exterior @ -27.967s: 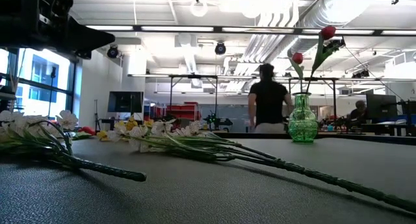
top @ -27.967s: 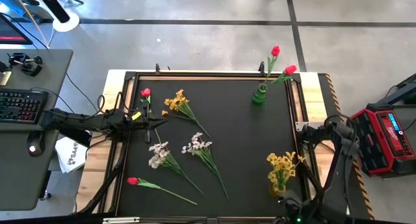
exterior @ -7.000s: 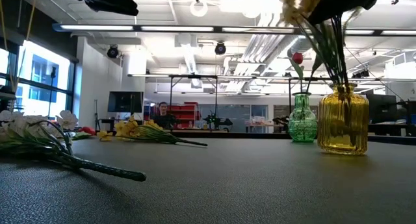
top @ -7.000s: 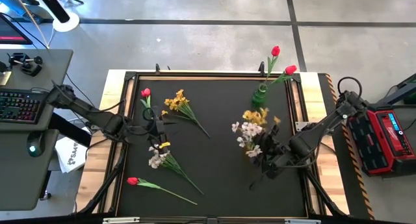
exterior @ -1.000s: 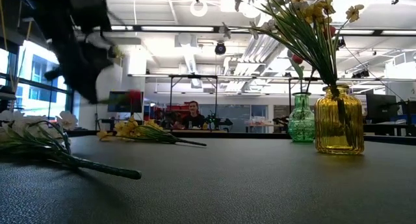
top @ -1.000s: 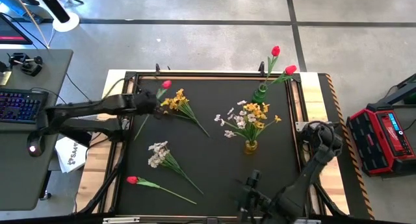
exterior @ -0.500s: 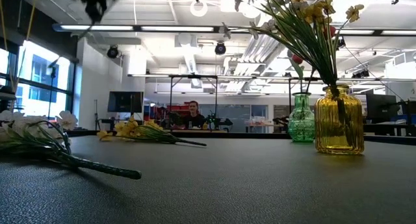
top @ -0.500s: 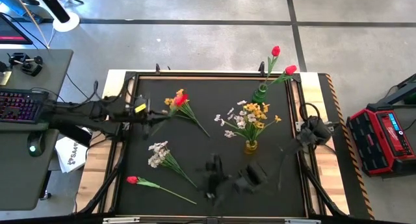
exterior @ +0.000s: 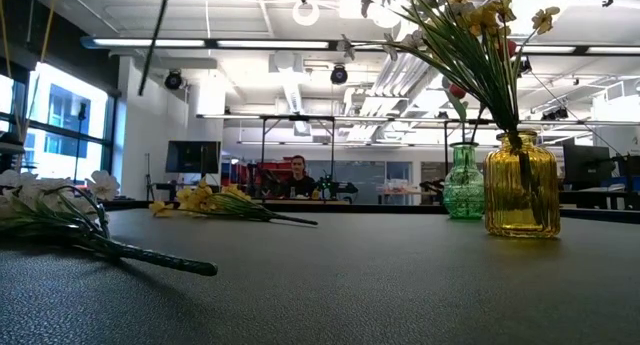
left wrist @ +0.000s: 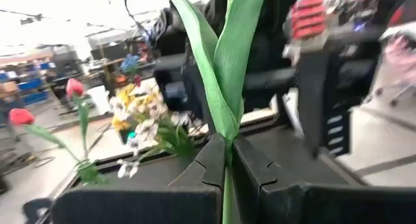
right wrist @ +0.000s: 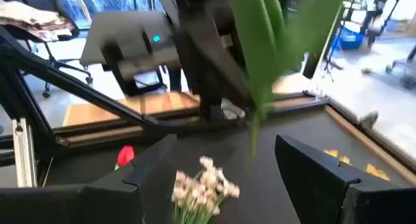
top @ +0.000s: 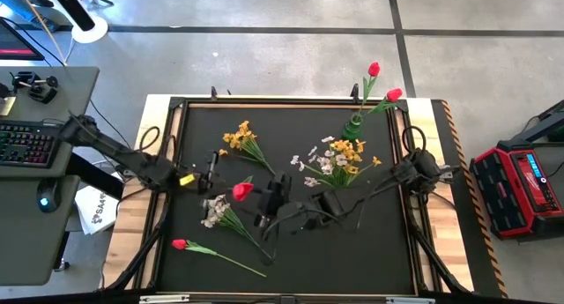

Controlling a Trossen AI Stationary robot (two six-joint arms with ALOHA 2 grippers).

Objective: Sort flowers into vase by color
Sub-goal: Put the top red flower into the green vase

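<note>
Red tulip [top: 242,190] in left end effector [left wrist: 226,160]

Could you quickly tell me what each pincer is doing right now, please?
Left pincer: closed on the stem of a red tulip.
Right pincer: open, holding nothing, facing the tulip's leaves.

The left claw [top: 214,174] is clamped shut mid-table, facing the right claw [top: 275,201], spread wide.

Keyboard [top: 25,144] on grey desk [top: 53,207], red case [top: 527,188], possibly seated person [exterior: 296,175] far behind.
</note>
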